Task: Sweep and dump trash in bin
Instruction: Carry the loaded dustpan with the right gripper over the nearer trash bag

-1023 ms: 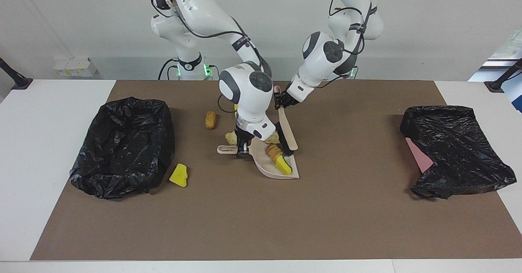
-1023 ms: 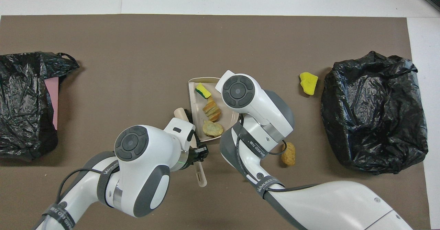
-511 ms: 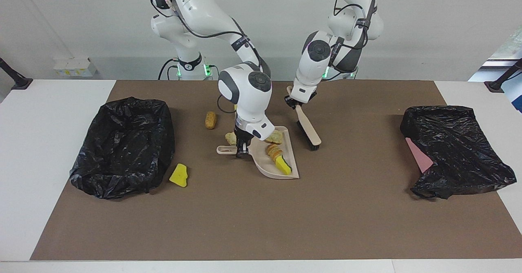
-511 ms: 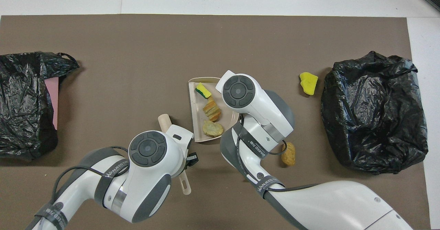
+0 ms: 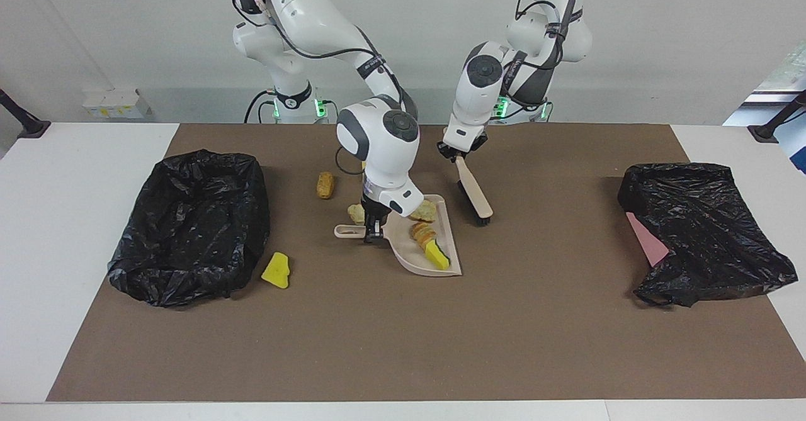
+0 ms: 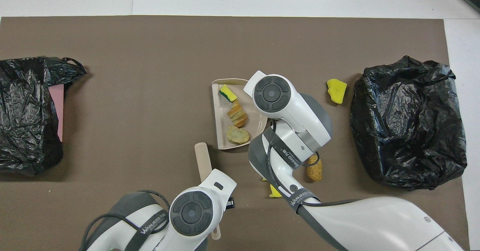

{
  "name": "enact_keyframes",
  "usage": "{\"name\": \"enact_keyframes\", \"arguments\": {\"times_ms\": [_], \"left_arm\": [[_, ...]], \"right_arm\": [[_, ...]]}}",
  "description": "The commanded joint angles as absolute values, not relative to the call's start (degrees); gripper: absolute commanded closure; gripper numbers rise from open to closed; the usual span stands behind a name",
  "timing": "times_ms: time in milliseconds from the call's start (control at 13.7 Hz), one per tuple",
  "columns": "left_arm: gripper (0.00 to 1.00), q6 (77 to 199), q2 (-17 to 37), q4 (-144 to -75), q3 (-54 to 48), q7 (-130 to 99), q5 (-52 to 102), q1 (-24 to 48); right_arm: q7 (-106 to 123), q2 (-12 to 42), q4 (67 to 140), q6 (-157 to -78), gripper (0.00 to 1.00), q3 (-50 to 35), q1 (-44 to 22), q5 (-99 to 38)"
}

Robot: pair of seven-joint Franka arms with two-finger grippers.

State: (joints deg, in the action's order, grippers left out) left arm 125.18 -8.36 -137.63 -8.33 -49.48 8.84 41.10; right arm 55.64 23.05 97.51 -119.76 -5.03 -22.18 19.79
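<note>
Three trash chunks (image 6: 235, 114) in one dustpan (image 6: 221, 131); four chunks (image 5: 276, 270) beside it; one brush (image 5: 473, 193); two black bags (image 5: 192, 226); one pink sheet (image 5: 647, 238).

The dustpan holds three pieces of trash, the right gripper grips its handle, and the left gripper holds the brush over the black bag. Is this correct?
Not quite. The dustpan does hold three pieces and the right gripper grips its handle, but the facing view shows the left gripper holding the brush over the brown mat beside the dustpan, toward the left arm's end, not over a black bag.
</note>
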Motion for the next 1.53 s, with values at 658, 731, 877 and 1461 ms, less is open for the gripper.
{"name": "enact_keyframes", "arguments": {"times_ms": [658,731,877,1461], "left_arm": [[0.00,132.80,-12.40,-146.69,-7.65,-54.67,7.47,49.04],[0.00,132.89,-11.96,-145.82,-7.56,-54.41,7.56,48.43],[0.00,132.63,-10.99,-142.75,-7.56,-53.88,7.56,45.72],[0.00,123.93,-9.93,-130.97,-7.12,-43.44,7.47,28.32]], "right_arm": [[69.08,5.55,99.75,-108.20,1.00,-5.54,-1.43,14.94],[70.56,4.75,99.67,-106.37,1.00,-5.54,0.59,14.94],[72.33,2.56,99.75,-101.98,1.00,-5.45,3.94,14.94],[71.72,-2.72,107.31,-96.08,1.00,-5.10,18.35,15.38]]}}
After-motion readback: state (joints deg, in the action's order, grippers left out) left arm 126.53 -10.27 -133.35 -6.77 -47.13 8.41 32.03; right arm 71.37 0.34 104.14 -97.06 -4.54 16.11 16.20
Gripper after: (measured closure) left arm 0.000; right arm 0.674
